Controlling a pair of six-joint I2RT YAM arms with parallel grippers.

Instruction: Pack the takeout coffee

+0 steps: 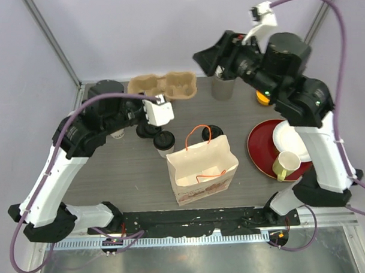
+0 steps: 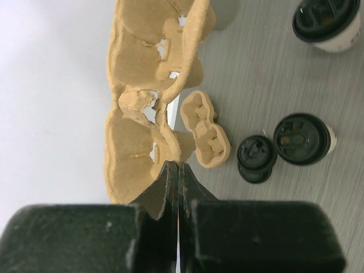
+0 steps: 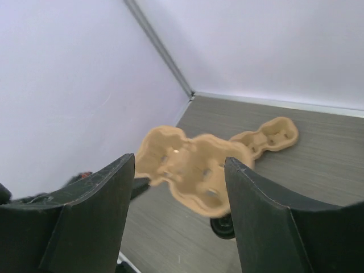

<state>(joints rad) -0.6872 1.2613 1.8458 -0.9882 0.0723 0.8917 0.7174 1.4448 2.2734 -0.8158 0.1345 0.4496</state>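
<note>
Two takeout coffee cups with black lids stand on the table, one (image 1: 165,142) (image 2: 303,138) left of the paper bag (image 1: 201,170) and one (image 1: 211,131) (image 2: 327,23) behind it. Two loose black lids lie beside the left cup. My left gripper (image 1: 146,97) (image 2: 177,166) is shut on the edge of a tan pulp cup carrier (image 1: 163,86) (image 2: 142,96) (image 3: 193,165), which hangs tilted above the table's back left. My right gripper (image 1: 209,56) (image 3: 179,159) hovers high over the back of the table, open and empty, facing the carrier.
Another pulp carrier (image 2: 206,129) (image 3: 267,136) lies flat by the held one. A grey cup (image 1: 223,87) stands at the back. A red plate (image 1: 259,147) at the right holds a white plate and a yellowish mug (image 1: 286,164). Walls close the left and back.
</note>
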